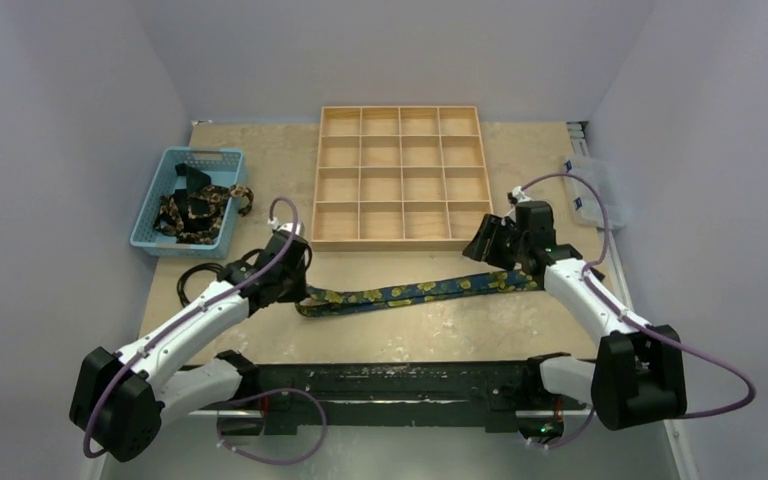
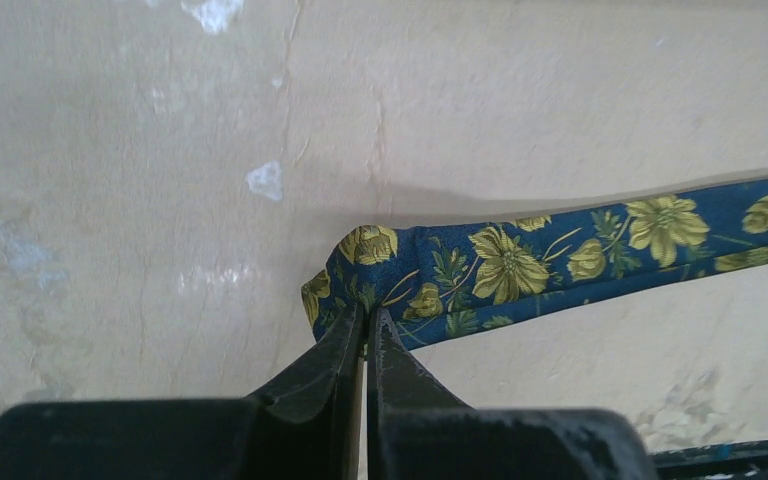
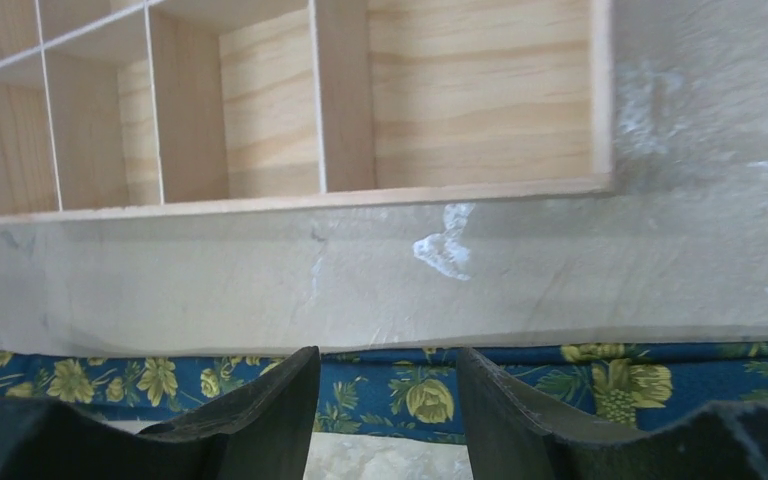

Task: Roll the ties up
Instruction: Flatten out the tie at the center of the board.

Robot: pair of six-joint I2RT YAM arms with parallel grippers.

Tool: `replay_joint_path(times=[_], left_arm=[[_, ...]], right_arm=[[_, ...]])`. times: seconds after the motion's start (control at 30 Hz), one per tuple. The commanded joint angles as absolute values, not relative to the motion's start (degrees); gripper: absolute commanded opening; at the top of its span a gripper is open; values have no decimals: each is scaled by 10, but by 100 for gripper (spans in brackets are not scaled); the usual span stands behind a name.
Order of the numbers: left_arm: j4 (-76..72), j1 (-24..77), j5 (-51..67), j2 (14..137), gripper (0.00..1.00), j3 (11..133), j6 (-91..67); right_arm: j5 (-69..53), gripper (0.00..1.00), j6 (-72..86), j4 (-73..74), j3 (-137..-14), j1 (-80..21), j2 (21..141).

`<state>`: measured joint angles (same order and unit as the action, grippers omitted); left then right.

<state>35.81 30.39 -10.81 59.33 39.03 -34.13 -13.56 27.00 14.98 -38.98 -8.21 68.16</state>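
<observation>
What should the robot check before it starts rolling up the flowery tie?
1. Left gripper pinched shut on the end of the tie: ok.
2. Tie stretched out along the table between the two arms: ok.
3. Right gripper has hold of the tie: not ok. Its jaws stand open over it.
4. Tie free of twists along its whole length: cannot tell.
5. Wooden tray has a free compartment for the roll: ok.
</observation>
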Motion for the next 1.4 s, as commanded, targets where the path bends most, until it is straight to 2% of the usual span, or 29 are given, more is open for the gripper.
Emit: replay_joint_path(times=[0.0,0.3,0.33,0.47,0.5,0.53,0.57,0.6,0.73,0.9,1.03,1.17,1.37], left_arm=[[408,331,-134,599,0,375,-370],[477,412,-183,646,0,412,-417],[479,415,-183,647,6,413,-419],[453,418,-176,596,55,406,-389],[451,417,-164,574,73,412,-373],[457,418,-156,564,87,427,-362],[472,417,-148,558,95,446,-350],[491,418,-143,558,97,467,-336],[574,434,-183,541,100,535,-304],[523,438,-173,392,100,527,-299],[438,437,-140,314,100,507,-220],[532,438,-101,421,100,578,-134],[512,441,-66,472,100,557,-4]], right_arm=[[-160,52,269,134,-415,-114,695],[-156,51,264,135,-440,-205,741],[-150,52,266,133,-440,-215,739],[-110,61,249,141,-455,-244,710],[-111,63,231,153,-466,-245,707],[-119,65,212,163,-475,-247,701],[-121,68,197,172,-484,-248,695],[-122,71,185,178,-490,-249,687],[-112,86,144,180,-516,-267,679],[-56,98,121,131,-511,-314,631],[-124,98,108,58,-490,-314,629],[-237,98,11,93,-532,-326,693],[-97,98,-139,193,-595,-455,791]])
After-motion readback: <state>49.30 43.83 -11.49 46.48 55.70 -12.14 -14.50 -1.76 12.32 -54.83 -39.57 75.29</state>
